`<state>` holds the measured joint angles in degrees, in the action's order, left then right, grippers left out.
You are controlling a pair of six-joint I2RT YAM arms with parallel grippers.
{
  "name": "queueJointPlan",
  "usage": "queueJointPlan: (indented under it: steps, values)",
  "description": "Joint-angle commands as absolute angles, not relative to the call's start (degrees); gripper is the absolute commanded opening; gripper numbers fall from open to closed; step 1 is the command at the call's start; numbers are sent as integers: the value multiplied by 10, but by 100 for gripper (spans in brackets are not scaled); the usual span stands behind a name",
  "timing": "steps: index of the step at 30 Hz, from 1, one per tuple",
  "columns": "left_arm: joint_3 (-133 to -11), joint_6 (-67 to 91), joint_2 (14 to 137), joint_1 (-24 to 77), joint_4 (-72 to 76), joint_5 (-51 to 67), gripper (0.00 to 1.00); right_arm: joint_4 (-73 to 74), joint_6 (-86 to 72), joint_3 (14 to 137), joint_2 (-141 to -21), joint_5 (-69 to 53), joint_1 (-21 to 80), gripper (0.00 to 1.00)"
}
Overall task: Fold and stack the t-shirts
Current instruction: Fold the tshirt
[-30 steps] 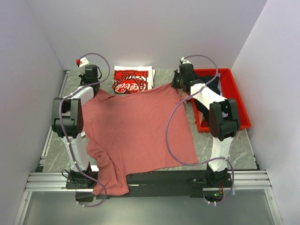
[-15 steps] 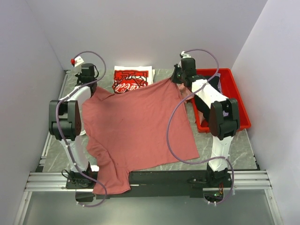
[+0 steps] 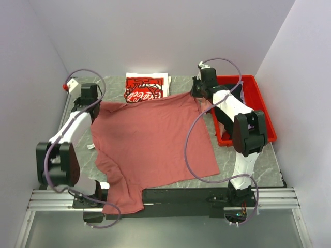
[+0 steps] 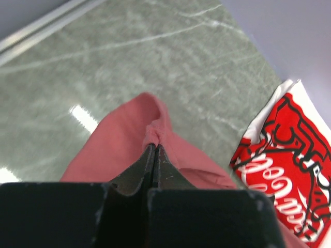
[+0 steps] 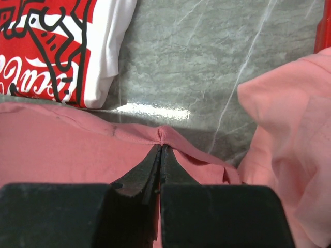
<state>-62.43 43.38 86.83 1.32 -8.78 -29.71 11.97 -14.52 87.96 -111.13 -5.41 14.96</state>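
Observation:
A dusty-rose t-shirt lies spread over the table, its near sleeve hanging over the front rail. My left gripper is shut on its far left corner. My right gripper is shut on its far right hem. A folded red-and-white t-shirt with white script logo lies at the back, just beyond the rose shirt; it also shows in the left wrist view and in the right wrist view. A lighter pink t-shirt lies bunched to the right of my right gripper.
A red plastic bin stands at the right with dark cloth in it, partly behind the right arm. The grey marble table shows bare near the right front. White walls close in the back and sides.
My left gripper has pulled the shirt's far left corner nearer and slightly leftward, stretching the far edge. My right gripper has stayed nearly in place on the far right hem.

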Motion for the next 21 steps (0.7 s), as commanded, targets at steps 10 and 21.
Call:
queueJointPlan:
  steps: [10,21]
  values:
    - [-498,605,649,31,-255,-303,1,149,-99,867,-1030,-38,145,0]
    - [-474,676,527,55,-390,-306,1,180,-79,896,-1029,-36,141,0]
